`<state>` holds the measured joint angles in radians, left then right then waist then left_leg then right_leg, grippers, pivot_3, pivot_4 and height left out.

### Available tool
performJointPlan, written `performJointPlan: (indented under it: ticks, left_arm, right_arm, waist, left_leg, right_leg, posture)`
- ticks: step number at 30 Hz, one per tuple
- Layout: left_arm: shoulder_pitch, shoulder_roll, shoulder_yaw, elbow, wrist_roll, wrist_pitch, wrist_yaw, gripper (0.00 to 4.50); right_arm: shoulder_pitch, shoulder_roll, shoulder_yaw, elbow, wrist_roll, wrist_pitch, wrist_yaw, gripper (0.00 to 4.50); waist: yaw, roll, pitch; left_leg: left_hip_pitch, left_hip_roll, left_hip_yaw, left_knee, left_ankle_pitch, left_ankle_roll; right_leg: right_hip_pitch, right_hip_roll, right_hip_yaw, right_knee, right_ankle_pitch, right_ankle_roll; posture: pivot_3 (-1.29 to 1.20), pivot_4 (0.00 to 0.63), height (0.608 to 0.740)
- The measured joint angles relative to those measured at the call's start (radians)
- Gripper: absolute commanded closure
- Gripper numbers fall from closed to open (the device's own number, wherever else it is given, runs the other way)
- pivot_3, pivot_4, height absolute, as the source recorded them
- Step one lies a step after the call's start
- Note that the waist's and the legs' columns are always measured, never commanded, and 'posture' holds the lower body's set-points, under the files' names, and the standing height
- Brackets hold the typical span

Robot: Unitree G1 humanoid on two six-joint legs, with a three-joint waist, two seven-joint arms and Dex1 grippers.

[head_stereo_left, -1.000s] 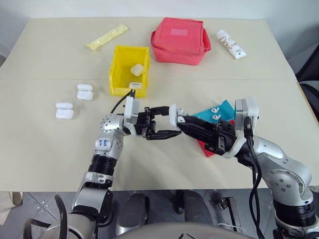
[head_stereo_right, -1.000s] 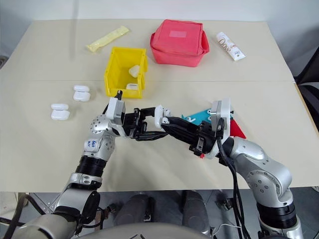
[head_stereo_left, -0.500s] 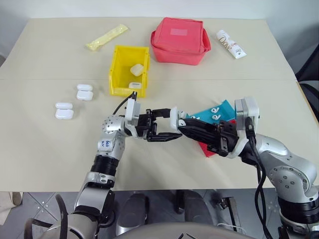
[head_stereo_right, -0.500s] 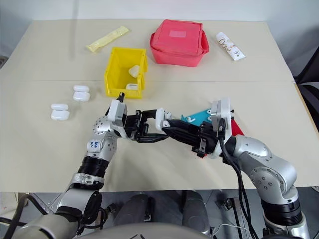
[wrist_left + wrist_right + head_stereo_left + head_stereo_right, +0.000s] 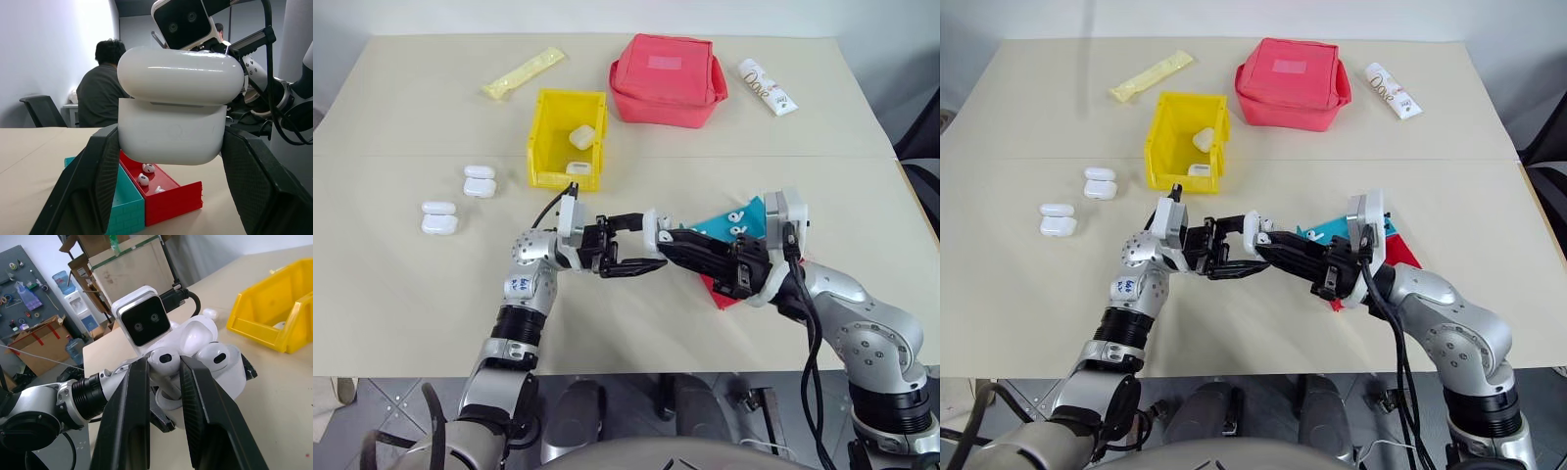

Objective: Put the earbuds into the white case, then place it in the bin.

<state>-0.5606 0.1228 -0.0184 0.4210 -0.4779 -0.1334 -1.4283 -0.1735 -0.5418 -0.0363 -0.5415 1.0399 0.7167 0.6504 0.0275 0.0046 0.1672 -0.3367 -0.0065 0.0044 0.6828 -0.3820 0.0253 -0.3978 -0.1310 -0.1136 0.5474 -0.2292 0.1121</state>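
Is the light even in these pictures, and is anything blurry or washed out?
Head views: soft, even light on the table, faint shadows, everything sharp. Left wrist view: a bright wall behind washes out the upper left; the white case between the left gripper's fingers has mild sheen. Right wrist view: the right gripper's near fingers look soft, gripping an earbud; the yellow bin is crisp.

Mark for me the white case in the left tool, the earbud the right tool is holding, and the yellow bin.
white case (image 5: pixel 172 131), left wrist view, front of its body
earbud (image 5: pixel 165 358), right wrist view, its rounded head
yellow bin (image 5: pixel 546 137), left eye view, left wall
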Motion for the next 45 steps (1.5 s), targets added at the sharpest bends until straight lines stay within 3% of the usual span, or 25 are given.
performJointPlan:
  ticks: [10,26,45]
  left_arm:
    - [0.000,-0.005,-0.003,0.020,0.015,-0.010,-0.009,1.74]
    - [-0.003,-0.015,0.001,0.020,0.014,-0.009,-0.036,1.74]
    - [-0.002,-0.015,0.001,0.026,0.021,-0.009,-0.029,1.74]
  right_arm:
    - [0.033,-0.006,-0.001,-0.014,-0.032,-0.014,0.008,4.00]
    - [-0.032,-0.035,0.023,0.073,-0.082,-0.046,0.179,4.00]
    - [0.042,-0.010,0.012,-0.009,-0.098,-0.065,0.074,4.00]
  waist:
    - [0.000,0.000,0.000]
    - [0.000,0.000,0.000]
    - [0.000,0.000,0.000]
  left_leg:
    - [0.000,0.000,0.000,0.000,0.000,0.000]
    - [0.000,0.000,0.000,0.000,0.000,0.000]
    - [0.000,0.001,0.000,0.000,-0.001,-0.001]
  right_leg:
    - [0.000,0.000,0.000,0.000,0.000,0.000]
    - [0.000,0.000,0.000,-0.001,0.000,0.000]
    - [0.000,0.000,0.000,-0.002,0.000,0.000]
  posture:
    - [0.00,0.150,0.740]
    - [0.00,0.150,0.740]
    - [0.00,0.150,0.740]
